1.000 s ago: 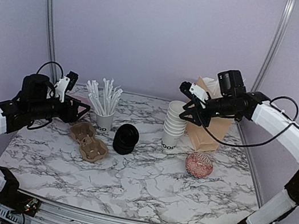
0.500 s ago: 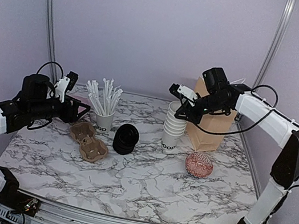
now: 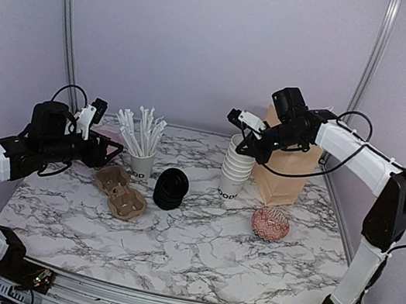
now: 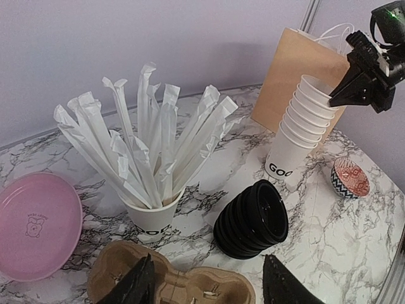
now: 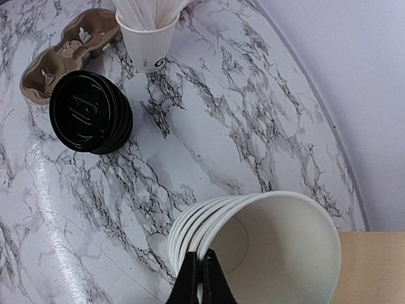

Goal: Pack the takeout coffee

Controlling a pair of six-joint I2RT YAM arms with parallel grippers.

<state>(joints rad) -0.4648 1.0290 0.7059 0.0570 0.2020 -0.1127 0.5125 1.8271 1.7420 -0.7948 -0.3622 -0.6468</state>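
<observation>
**Right gripper shifts to the cup stack and closes**

Since a second ago, your right gripper (image 3: 246, 144) has slid down and left, away from the front of the brown bag (image 3: 288, 171), and its jaws have closed completely. It sits at the rim of the top cup in the stack of lidless cups (image 3: 235, 175), right of centre in the overhead view, just left of the bag. The top cup's paper wall is pinched between the fingers.

Your left gripper (image 3: 106, 152) hovers at centre left, jaws partly apart and holding nothing, above the cardboard cup carrier (image 3: 120, 191). A stack of black lids (image 3: 171, 188) lies mid-frame on the marble table (image 3: 201, 254). No lidded coffee cups are in view.
</observation>
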